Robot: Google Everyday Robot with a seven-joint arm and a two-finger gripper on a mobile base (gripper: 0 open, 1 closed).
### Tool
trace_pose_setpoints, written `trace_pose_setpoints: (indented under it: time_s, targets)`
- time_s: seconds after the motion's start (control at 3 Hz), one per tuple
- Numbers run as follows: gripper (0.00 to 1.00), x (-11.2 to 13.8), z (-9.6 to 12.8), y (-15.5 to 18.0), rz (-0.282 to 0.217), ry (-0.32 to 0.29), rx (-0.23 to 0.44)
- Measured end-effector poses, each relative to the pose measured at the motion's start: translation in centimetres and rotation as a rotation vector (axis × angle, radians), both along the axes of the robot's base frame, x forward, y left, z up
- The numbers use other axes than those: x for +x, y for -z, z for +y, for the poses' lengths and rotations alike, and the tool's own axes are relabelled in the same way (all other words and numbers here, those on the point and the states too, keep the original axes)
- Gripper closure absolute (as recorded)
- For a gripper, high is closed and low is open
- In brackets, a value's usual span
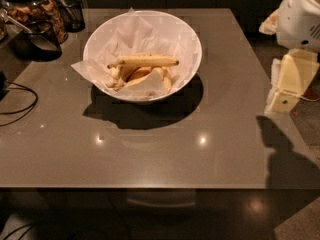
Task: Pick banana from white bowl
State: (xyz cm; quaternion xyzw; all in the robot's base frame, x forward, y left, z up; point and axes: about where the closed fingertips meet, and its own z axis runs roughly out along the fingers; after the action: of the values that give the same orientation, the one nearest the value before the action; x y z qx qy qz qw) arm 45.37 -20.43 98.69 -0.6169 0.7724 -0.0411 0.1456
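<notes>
The white bowl (190, 39), lined with crinkled white paper, stands on the grey table toward its back centre. The banana (145, 61), long, pale yellow and speckled, lies across the top of the shorter yellow-orange fruit pieces (141, 75) in the bowl. My gripper (286, 91), a cream-coloured piece under the white arm (300, 14), hangs off the table's right edge. It is well to the right of the bowl and clear of the banana.
Dark glass jars (35, 9) with snacks and a dark cup (42, 36) stand at the back left corner. A black cable (20, 104) lies on the table's left edge. The grey tabletop (150, 149) stretches in front of the bowl.
</notes>
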Motion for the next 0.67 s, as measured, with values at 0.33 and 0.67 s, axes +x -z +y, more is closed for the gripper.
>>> trace_pose_setpoints:
  time_s: [0.33,0.67]
  targets:
    - [0.00,2.4,1.2,-0.7,0.016,-0.020,-0.043]
    - [0.00,5.5,2.8,-0.3,0.004,-0.035,-0.068]
